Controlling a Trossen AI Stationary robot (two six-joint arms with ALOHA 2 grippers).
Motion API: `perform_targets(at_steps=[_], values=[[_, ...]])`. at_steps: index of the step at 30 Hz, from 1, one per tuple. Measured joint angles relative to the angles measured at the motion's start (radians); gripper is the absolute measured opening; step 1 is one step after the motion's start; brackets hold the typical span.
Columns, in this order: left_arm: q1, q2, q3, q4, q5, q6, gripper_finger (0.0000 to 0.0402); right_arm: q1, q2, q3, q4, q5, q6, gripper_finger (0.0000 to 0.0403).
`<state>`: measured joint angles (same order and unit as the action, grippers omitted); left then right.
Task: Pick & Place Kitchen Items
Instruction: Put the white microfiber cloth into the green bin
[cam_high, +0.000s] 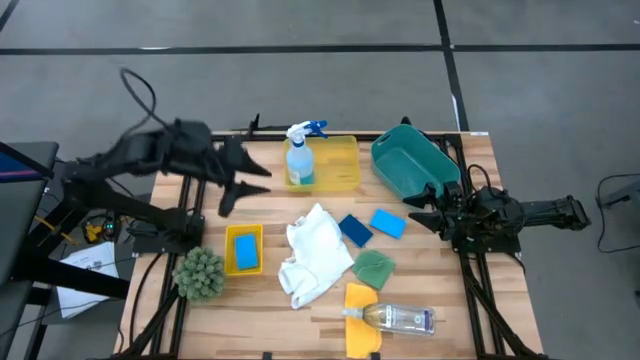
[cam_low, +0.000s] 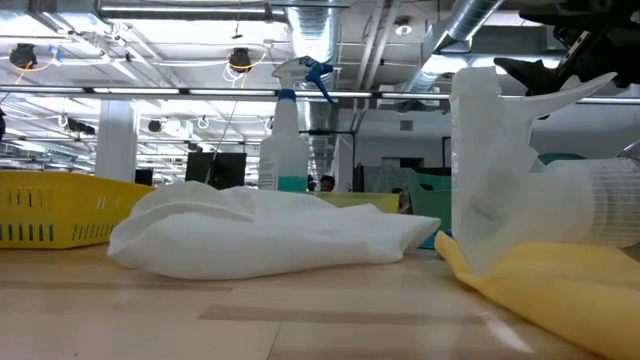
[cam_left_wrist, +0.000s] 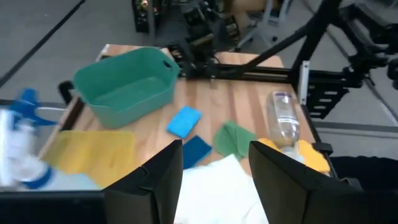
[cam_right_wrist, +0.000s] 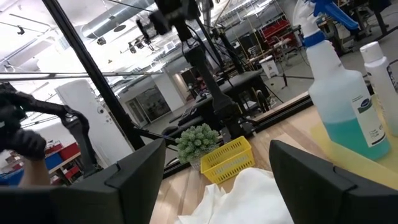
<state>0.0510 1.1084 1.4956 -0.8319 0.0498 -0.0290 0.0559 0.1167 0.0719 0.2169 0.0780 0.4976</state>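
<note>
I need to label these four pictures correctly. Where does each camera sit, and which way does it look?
High: above, straight down; both arms, left gripper, right gripper.
Low: table height, looking across the white cloth into the room; an arm at top right.
Left wrist: past its open fingers toward the teal bin.
Right wrist: past its open fingers.
Shared: the spray bottle.

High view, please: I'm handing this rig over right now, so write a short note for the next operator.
Left gripper: open, empty, above the table's left side.
Right gripper: open, empty, waiting beside the teal bin.
Done: spray bottle stands in the big yellow tray; one sponge lies in the small tray.
Left loose on the table: white cloth, two blue sponges, green cloth, yellow cloth, clear bottle.
</note>
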Motion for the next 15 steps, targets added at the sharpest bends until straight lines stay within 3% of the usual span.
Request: perform_targets(at_steps=[9,15], values=[[-0.196,-0.198,-0.642,0.584,0.008,-0.064,0.0176,0.000,0.000,0.000,-0.009,0.000,-0.011,0.0278],[-0.308,-0.237,-0.888,0.961,0.008,-0.084,0.0172,0.000,0.000,0.000,-0.034,0.000,-0.011,0.0278]])
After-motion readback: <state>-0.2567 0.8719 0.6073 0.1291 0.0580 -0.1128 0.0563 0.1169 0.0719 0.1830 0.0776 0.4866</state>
